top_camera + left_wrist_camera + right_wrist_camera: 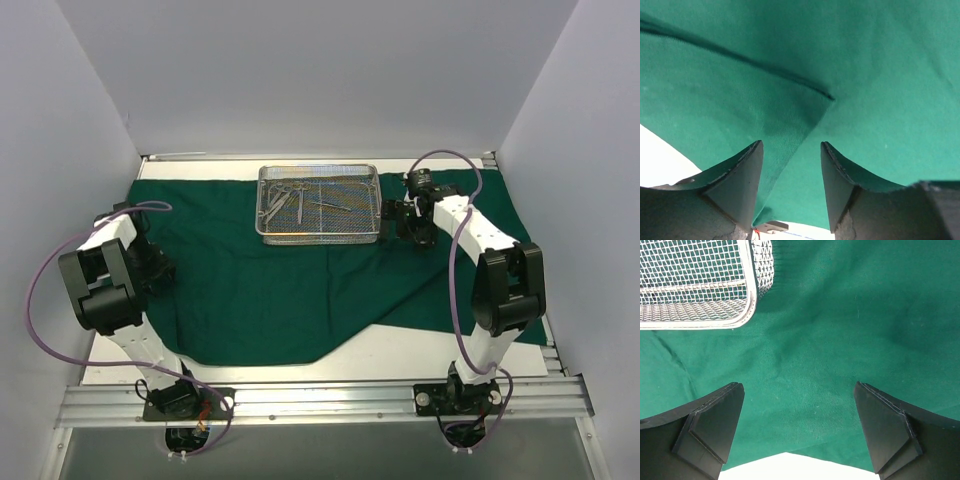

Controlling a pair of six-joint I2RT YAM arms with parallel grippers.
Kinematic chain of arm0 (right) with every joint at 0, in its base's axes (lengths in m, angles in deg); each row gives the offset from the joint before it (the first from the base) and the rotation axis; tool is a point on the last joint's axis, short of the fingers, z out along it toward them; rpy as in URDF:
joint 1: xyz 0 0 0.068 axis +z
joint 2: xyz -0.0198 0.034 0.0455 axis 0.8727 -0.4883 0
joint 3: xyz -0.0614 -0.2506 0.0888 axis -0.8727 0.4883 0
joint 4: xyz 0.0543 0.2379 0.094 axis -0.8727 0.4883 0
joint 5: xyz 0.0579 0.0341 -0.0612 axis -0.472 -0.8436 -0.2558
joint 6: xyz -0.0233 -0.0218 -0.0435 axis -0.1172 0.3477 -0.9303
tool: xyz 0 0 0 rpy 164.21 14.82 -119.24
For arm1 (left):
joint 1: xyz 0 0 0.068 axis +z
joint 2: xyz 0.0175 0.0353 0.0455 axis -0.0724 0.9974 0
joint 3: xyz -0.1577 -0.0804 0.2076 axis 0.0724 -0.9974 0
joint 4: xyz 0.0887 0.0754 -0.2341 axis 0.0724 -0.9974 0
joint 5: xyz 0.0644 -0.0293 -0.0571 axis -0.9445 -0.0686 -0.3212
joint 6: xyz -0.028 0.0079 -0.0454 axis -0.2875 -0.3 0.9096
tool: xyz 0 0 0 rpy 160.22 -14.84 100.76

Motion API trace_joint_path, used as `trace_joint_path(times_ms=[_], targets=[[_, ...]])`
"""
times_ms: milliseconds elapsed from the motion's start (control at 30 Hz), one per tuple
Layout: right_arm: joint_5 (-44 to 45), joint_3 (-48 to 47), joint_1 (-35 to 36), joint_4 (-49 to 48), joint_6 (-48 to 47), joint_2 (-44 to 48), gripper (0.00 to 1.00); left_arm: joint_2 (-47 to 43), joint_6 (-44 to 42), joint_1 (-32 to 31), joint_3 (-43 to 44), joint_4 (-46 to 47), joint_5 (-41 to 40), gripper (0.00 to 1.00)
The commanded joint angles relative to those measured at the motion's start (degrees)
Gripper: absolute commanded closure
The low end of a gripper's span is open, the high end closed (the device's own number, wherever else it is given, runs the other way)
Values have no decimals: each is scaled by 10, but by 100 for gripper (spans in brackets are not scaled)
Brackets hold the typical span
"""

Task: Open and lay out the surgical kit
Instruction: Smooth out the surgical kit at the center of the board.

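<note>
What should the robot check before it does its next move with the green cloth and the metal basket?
1. The green cloth lies flat: not ok, a crease runs close to the left gripper.
2. The wire tray is uncovered and sits on the green cloth: ok.
3. The tools are laid out on the cloth: not ok, they all lie in the wire tray.
4. The right gripper is open and empty, just off the tray's corner: ok.
5. The left gripper has its jaws apart: ok.
6. The left gripper is clear of the cloth: cannot tell.
</note>
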Motion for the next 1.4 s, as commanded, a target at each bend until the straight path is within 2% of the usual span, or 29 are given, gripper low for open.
trace_joint_path(times_ms=[0, 167, 233, 467, 600, 700, 1000, 1100, 1200, 1367], targets=[[-2, -14, 2, 10, -22, 10, 0, 9, 4, 2, 35, 31, -24, 42], [-10, -28, -2, 11, -25, -6, 0, 48, 1, 2, 47, 26, -39, 46], [-11, -32, -2, 12, -25, -11, 0, 52, -1, 2, 49, 18, -43, 54], [-20, -37, -2, 11, -28, -20, 0, 61, -16, 3, 57, 16, -50, 58], [-23, -36, -2, 13, -29, -20, 0, 62, -21, 2, 57, 7, -61, 76], [-26, -38, -1, 15, -28, -19, 0, 37, -18, 2, 48, 3, -68, 79], [-46, -50, 12, 18, -22, -30, 0, -53, -6, 4, 26, -28, -77, 98], [-52, -54, 29, 21, -19, -33, 0, -90, 13, 8, 3, -41, -94, 98], [-62, -58, 49, 22, -15, -34, 0, -175, 41, 37, -42, -41, -87, 98], [-73, -55, 83, 18, -8, -31, 0, -313, 86, 139, -95, -37, -72, 98]])
